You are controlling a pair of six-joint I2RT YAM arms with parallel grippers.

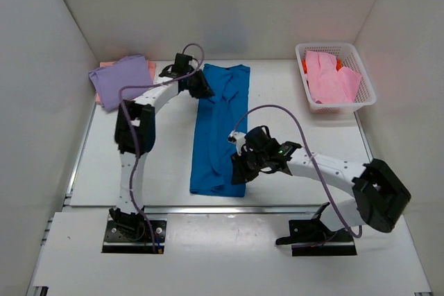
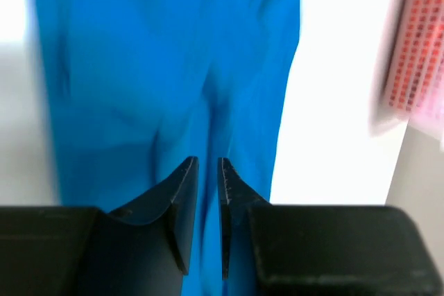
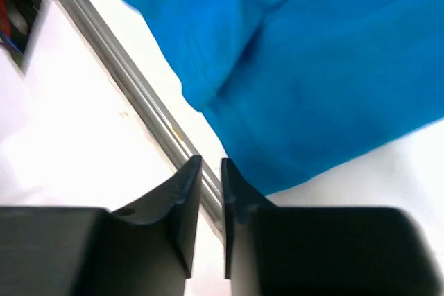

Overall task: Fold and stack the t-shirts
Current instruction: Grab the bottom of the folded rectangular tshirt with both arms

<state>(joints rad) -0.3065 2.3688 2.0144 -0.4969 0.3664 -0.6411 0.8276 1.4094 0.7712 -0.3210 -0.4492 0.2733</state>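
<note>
Lying lengthwise on the bench (image 1: 166, 164), the blue t-shirt (image 1: 218, 129) has the left gripper (image 1: 203, 90) at its far end and the right gripper (image 1: 239, 171) at its near hem, probably poised for a crosswise fold. Left wrist: jaws slightly apart above cloth. Right wrist: likewise, empty.

2 white arms (image 1: 326, 169) with black joints, looping purple cables (image 1: 275, 107).

Salmon t-shirt (image 1: 151, 68) — mostly beneath lavender t-shirt (image 1: 122, 81)
</note>
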